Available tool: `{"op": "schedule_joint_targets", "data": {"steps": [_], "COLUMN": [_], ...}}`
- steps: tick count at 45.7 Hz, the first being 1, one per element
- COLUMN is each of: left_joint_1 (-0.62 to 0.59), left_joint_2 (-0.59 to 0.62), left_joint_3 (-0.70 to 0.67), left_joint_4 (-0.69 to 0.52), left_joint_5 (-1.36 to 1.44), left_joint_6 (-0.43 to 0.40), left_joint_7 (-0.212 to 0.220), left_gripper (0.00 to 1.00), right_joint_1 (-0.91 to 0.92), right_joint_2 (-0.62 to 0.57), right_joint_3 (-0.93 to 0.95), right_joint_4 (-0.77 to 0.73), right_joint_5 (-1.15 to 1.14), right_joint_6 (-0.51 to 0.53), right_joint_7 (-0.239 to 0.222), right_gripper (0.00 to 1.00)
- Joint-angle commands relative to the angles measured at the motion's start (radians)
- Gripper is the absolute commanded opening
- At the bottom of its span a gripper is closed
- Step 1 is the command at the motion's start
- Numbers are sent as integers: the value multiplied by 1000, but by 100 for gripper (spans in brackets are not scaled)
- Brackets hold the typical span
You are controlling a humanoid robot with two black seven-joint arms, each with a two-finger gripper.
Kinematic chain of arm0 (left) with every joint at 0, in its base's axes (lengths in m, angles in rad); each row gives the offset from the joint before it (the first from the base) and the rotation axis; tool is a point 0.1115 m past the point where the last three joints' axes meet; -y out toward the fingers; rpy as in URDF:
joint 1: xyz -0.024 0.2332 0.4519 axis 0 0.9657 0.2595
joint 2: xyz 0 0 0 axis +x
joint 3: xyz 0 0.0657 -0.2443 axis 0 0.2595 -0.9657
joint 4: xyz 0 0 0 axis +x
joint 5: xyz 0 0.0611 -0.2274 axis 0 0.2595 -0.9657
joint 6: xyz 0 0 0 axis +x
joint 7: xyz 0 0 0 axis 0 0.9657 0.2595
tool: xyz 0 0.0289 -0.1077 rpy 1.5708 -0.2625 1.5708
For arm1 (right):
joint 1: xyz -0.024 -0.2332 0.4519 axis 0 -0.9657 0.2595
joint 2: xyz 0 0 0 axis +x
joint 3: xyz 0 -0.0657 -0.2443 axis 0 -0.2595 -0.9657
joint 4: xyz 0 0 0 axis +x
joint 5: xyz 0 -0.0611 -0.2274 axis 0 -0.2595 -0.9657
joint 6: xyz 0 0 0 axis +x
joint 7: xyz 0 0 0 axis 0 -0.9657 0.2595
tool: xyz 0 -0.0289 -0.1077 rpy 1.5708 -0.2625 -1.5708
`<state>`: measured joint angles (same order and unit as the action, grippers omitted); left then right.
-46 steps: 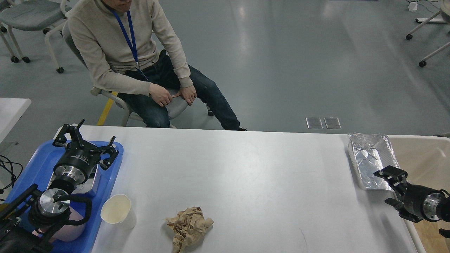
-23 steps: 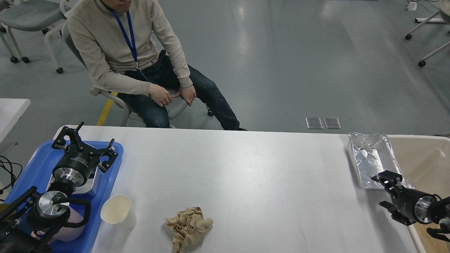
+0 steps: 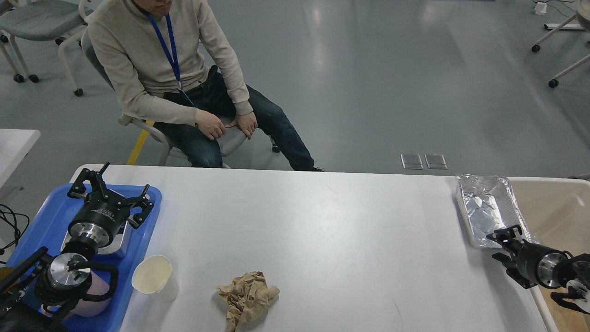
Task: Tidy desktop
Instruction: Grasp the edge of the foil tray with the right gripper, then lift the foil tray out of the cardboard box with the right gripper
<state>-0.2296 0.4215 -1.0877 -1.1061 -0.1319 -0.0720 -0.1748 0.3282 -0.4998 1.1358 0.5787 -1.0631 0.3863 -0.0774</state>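
Observation:
The white desktop (image 3: 322,221) fills the lower half of the head view. On it lie a crumpled brown paper wad (image 3: 249,297) near the front middle, a white paper cup (image 3: 154,276) at the front left, and an empty foil tray (image 3: 488,210) at the right edge. My left gripper (image 3: 113,190) is open and empty above the blue tray (image 3: 41,221). My right gripper (image 3: 503,245) is closing on the foil tray's near corner, at the table's right edge.
A beige bin (image 3: 557,212) stands beside the table on the right. The blue tray holds a white and silver item (image 3: 117,242) and a pink cup (image 3: 94,302) under my left arm. A seated person (image 3: 170,78) is behind the far edge.
My right gripper has moved down and slightly to the left, closing on the foil tray. My left gripper has shifted slightly left over the blue tray.

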Motion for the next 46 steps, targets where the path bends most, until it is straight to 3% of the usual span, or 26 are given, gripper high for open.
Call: {"op": "schedule_joint_targets", "data": {"steps": [1,5,20,46], "left_joint_1": [4,4,4,7], "left_joint_2": [3,5,3,3], "left_joint_3": [-1,-1,-1,-1], "left_joint_4": [0,0,0,0], "left_joint_5": [0,0,0,0], "left_joint_6": [-2,-2,-2,-5], "left_joint_7": [0,0,1,3], "left_gripper": [96,96,96,96], "right_joint_1": [3,3,3,6], "right_joint_2": [-5,-11,-48,-460], "right_joint_3": [-50,-79,-125,-317], "right_joint_4": [-6,-3,50,489], "right_joint_5": [0,0,-2,-15], "right_joint_6": [-7,-7,14,19], "right_joint_7": [60,105,157,157], "right_gripper": [3,0,0,0]}}
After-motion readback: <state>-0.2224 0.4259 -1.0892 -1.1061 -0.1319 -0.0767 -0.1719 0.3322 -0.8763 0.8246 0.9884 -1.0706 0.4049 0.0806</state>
